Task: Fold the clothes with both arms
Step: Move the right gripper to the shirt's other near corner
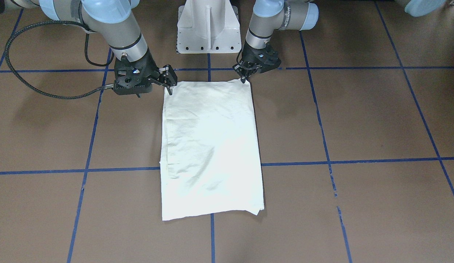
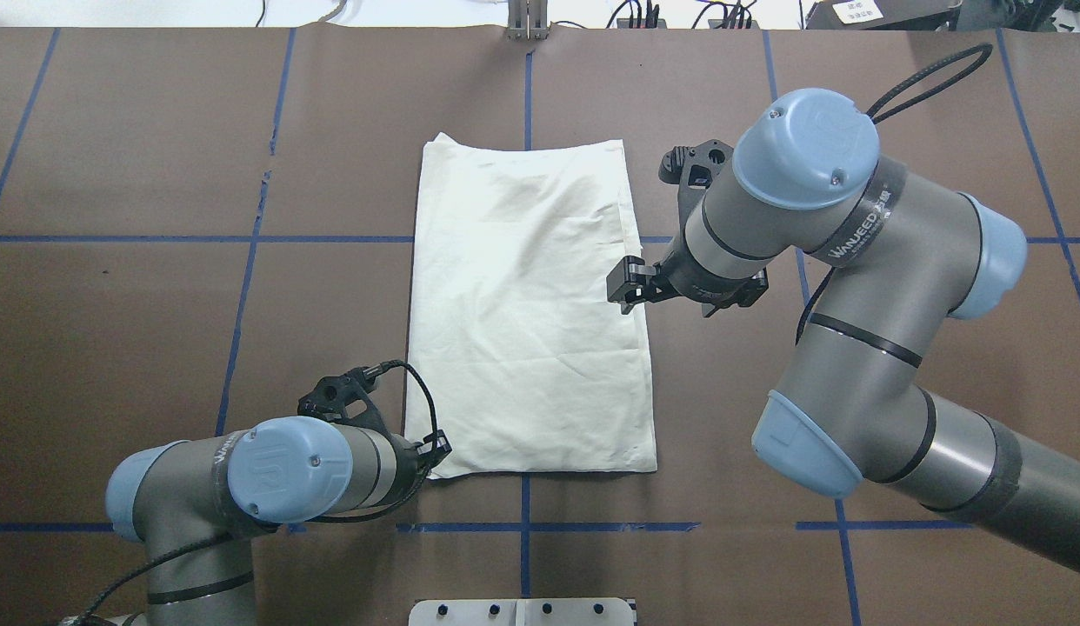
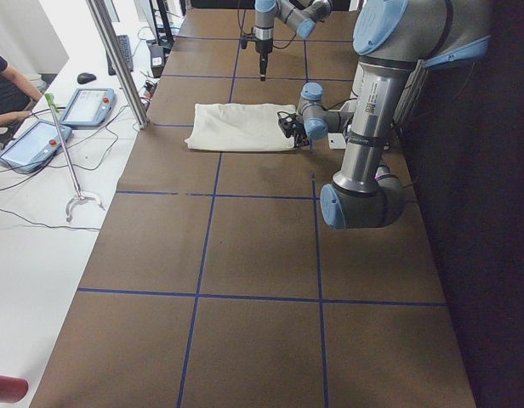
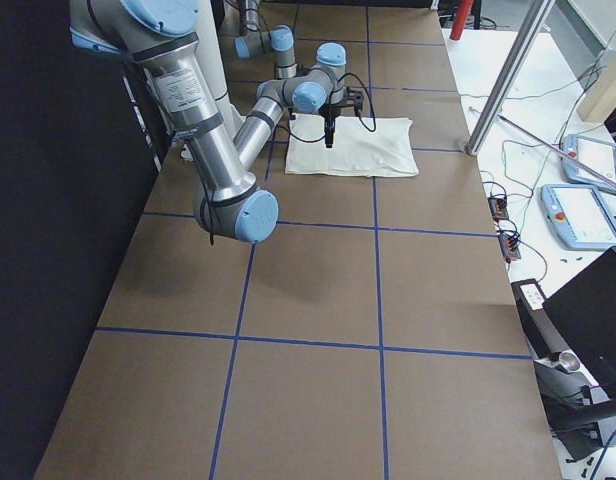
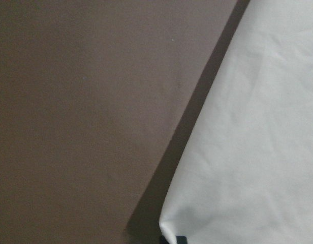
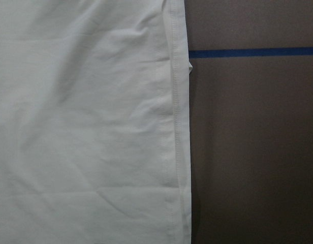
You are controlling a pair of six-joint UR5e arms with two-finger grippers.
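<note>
- As it lies on the counter [image 1: 377,117], the shirt [image 1: 212,146] is a plain cream, creased rectangle.
- The left gripper [image 1: 245,79] has its jaws pinching a shirt corner; the right gripper [image 1: 170,81] has its jaws apart.

— Hidden on the shirt [image 1: 212,146]?
— Underside and inner layers, folded out of sight; only plain cloth on top.
— On the left gripper [image 1: 245,80]?
— From overhead, mostly buried behind its own wrist. In the left wrist view, just a dark fingertip [image 5: 180,239], sliced by the bottom edge.
— Right gripper [image 1: 171,84]?
— Partly masked by the wrist from overhead; far too small in the left side view to judge.
— Arms?
— Both cropped by the top edge from across the table. Overhead: right arm [image 2: 853,365] off the right edge, left arm [image 2: 357,469] off the bottom.
— Pedestal [image 1: 207,29]?
— Clipped at the top from across the table; overhead, a mere strip at the bottom edge.
— Person [image 3: 2,81]?
— Cut by the left side view's left edge.
</note>
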